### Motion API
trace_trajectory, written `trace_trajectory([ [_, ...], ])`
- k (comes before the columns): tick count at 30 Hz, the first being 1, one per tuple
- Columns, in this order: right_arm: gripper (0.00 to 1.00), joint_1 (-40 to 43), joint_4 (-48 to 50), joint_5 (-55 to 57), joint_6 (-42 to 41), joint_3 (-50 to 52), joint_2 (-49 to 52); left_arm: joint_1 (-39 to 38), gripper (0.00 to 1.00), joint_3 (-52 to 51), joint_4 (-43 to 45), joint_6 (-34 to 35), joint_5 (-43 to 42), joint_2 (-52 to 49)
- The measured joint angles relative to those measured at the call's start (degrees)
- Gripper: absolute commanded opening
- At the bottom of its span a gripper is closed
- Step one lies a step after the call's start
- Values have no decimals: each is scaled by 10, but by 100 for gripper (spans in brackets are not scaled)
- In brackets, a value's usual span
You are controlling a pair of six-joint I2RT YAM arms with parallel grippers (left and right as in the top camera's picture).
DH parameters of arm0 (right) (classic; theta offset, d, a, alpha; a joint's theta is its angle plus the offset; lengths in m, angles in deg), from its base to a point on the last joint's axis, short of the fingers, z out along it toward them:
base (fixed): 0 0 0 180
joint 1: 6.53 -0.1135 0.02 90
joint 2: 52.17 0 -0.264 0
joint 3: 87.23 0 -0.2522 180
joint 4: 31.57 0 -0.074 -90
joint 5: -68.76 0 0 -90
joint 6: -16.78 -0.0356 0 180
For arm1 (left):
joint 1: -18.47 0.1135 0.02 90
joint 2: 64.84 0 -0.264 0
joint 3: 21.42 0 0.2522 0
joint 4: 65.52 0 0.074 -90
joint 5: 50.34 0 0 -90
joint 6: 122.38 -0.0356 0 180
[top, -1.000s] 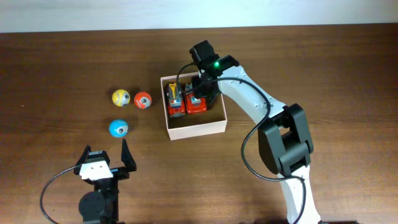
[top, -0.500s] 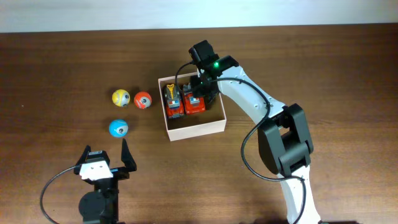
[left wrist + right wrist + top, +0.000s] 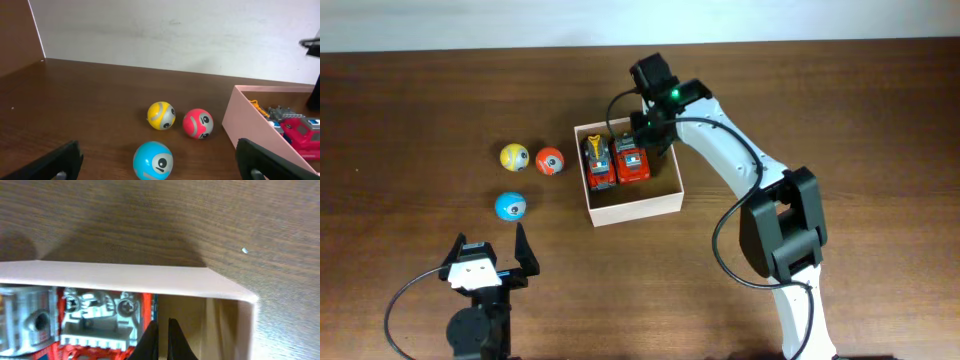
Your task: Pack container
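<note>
The container (image 3: 632, 205) is a cream-white square box at the table's middle. Two toy cars lie side by side in its left part, an orange-and-yellow one (image 3: 599, 160) and a red one (image 3: 633, 160). My right gripper (image 3: 655, 135) hangs over the box's far right corner. In the right wrist view its fingers (image 3: 163, 330) are shut and empty, just right of the red car (image 3: 95, 315) and inside the far wall (image 3: 125, 280). My left gripper (image 3: 488, 252) is open and empty near the front edge, with the blue ball (image 3: 153, 160) between and beyond its fingers (image 3: 160, 172).
Three balls lie left of the box: yellow (image 3: 514, 157), red (image 3: 549, 161) and blue (image 3: 510, 206). The right part of the box floor (image 3: 665, 170) is bare. The box's pink-looking wall (image 3: 250, 125) shows at the right of the left wrist view.
My right gripper has drawn back from over the red car towards the box's far right corner. The red car now shows whole in the box. The left arm has not moved.
</note>
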Motion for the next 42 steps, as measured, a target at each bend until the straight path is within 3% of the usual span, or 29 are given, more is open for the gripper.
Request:
trace_trajectory([
  [22, 4, -6, -267, -51, 32, -123, 0, 0, 99, 0, 0, 0, 0, 0],
  [42, 4, -64, -213, -54, 53, -53, 0, 0, 99, 0, 0, 0, 0, 0],
])
